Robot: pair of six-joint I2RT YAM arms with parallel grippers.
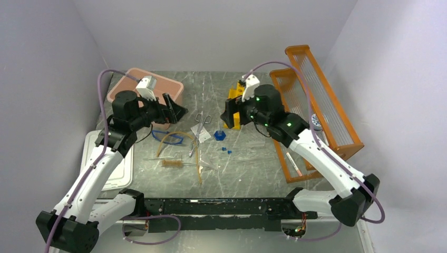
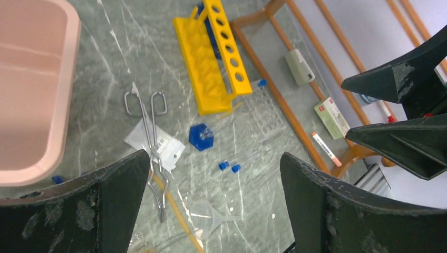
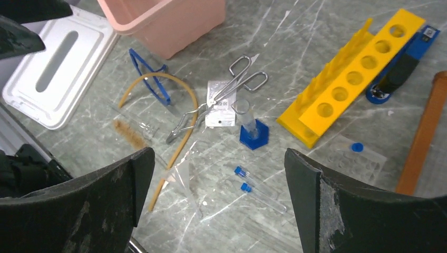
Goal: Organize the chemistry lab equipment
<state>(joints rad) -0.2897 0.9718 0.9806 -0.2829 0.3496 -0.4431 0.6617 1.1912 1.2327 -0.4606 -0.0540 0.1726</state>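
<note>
Top external view: left gripper (image 1: 179, 112) and right gripper (image 1: 227, 118) hang wide and empty, probably choosing. Scissors (image 1: 197, 134), goggles (image 1: 169, 138), tubing (image 1: 198, 163) and tubes (image 3: 261, 192) lie scattered mid-table.

L pincer (image 1: 176, 109), R pincer (image 1: 227, 116) splayed, aloft?

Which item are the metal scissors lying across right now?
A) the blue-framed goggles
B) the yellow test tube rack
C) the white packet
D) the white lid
C: in the right wrist view the metal scissors lie with their shanks crossing over the white packet.
</note>
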